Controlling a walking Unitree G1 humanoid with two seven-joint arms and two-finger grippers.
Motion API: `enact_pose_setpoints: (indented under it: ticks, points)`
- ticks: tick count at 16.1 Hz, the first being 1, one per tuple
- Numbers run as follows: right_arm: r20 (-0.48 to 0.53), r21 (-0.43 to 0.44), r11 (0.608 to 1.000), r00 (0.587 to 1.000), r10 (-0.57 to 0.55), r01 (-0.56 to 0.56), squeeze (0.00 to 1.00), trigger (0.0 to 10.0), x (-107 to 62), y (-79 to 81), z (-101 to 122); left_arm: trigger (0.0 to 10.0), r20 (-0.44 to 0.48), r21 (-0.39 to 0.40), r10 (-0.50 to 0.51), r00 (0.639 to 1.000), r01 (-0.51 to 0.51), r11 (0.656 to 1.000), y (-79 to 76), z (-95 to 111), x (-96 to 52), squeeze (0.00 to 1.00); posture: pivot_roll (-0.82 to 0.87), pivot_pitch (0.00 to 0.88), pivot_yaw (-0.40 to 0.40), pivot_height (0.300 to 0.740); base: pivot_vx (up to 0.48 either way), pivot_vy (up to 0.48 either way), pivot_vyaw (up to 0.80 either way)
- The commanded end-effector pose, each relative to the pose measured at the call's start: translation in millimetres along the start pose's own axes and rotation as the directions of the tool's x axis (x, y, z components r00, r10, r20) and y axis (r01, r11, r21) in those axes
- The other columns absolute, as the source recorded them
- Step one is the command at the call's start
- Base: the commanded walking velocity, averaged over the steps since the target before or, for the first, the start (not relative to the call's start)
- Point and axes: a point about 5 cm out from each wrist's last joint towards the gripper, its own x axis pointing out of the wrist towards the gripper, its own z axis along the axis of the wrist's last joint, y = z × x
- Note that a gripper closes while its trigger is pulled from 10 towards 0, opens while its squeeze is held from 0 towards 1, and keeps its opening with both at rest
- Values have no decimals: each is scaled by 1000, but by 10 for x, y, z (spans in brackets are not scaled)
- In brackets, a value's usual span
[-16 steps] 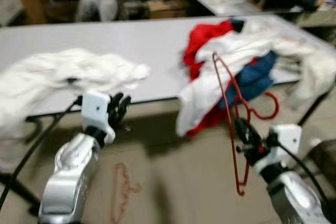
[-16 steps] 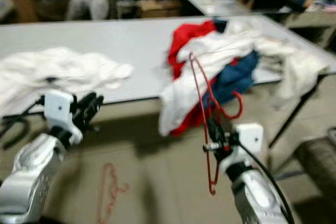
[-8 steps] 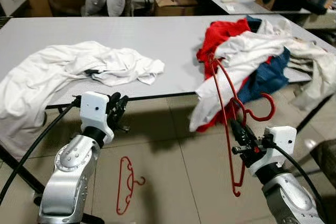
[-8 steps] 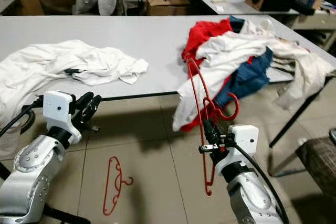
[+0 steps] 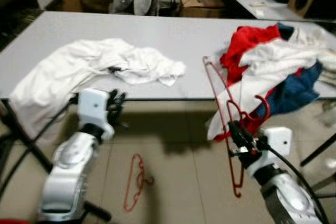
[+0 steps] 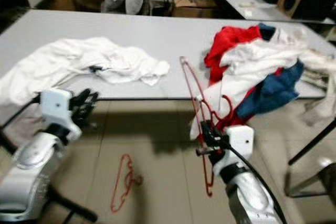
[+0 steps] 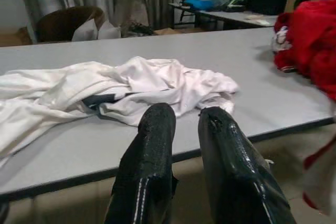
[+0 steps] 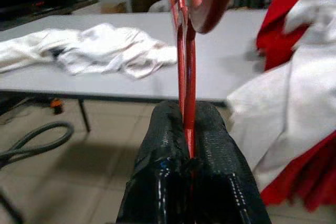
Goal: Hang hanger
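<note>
Looks like we're mid-carry: the right gripper (image 5: pixel 234 132) is clamped tight on the red hanger (image 5: pixel 222 109), held upright just off the tabletop (image 5: pixel 178 35) edge, so next it goes to the white garment on the table.

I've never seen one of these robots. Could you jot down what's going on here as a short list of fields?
Right gripper: shut on a red wire hanger, held upright before the table edge
Left gripper: held near the grey table, fingers slightly apart, holding nothing
Table, left: crumpled white garment
Table, right: heap of red, white and blue clothes, hanging over the edge
Floor: second red hanger on tiles
</note>
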Motion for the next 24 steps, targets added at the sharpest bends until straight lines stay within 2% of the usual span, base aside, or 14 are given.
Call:
enact_pose_setpoints:
  ticks: [1, 17, 24]
  points:
    - [14, -7, 999, 999, -37, 38, 0, 10000, -38, -89, 30, 10000, 12, -9, -38, 999, 38, 999, -104, 25, 44, 0, 33, 2, -17, 740, 304, 0, 0]
    - [6, 10, 1000, 1000, -1, 1, 0, 10000, -40, -36, -12, 10000, 10, 22, -53, 999, 53, 998, -78, 35, 47, 0, 41, 0, -13, 740, 308, 0, 0]
    - [5, 8, 1000, 1000, 1, -1, 0, 10000, -38, -72, -13, 10000, 9, 28, -86, 996, 86, 996, -82, 36, 36, 0, 46, 0, -13, 740, 0, 0, 0]
